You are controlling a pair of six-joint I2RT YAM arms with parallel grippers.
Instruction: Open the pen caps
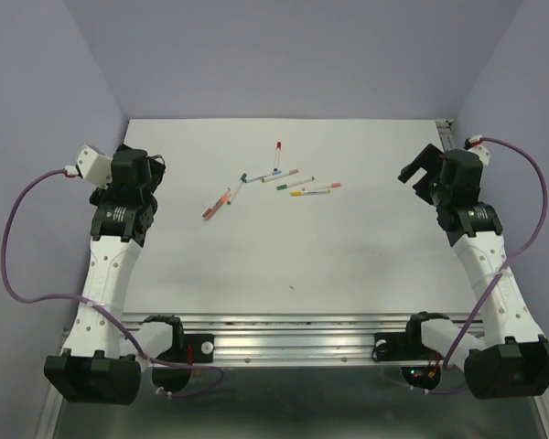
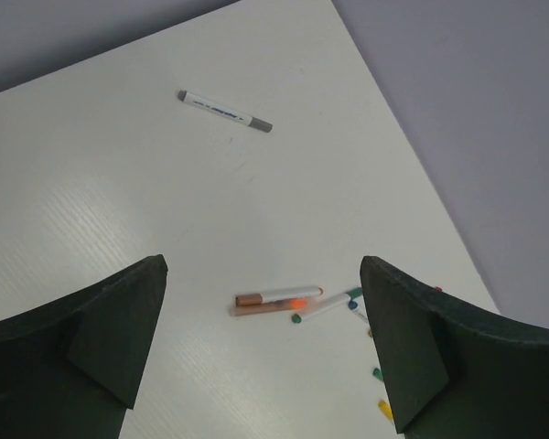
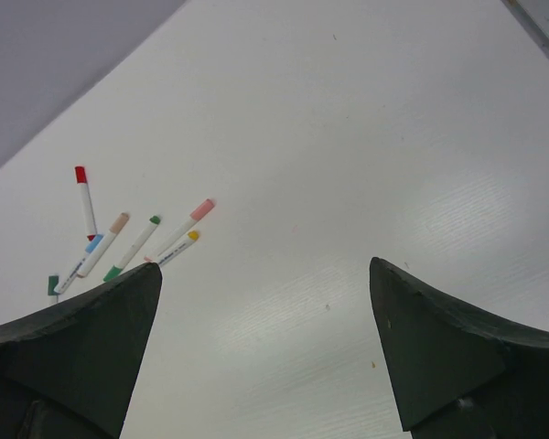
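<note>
Jaws wide apart, both pairs empty

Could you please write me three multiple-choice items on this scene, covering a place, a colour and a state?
1. Where on the table does the pen cluster lie? A. far middle B. near edge C. right corner
2. In the top view, what colour is the pen cap farthest from the arm bases? A. blue B. red C. black
3. How do the left gripper and right gripper stand? A. both shut B. one holds a pen C. both open, empty
1 A: it lies far and central. 2 B: it shows red. 3 C: both stand wide, holding nothing.
</note>
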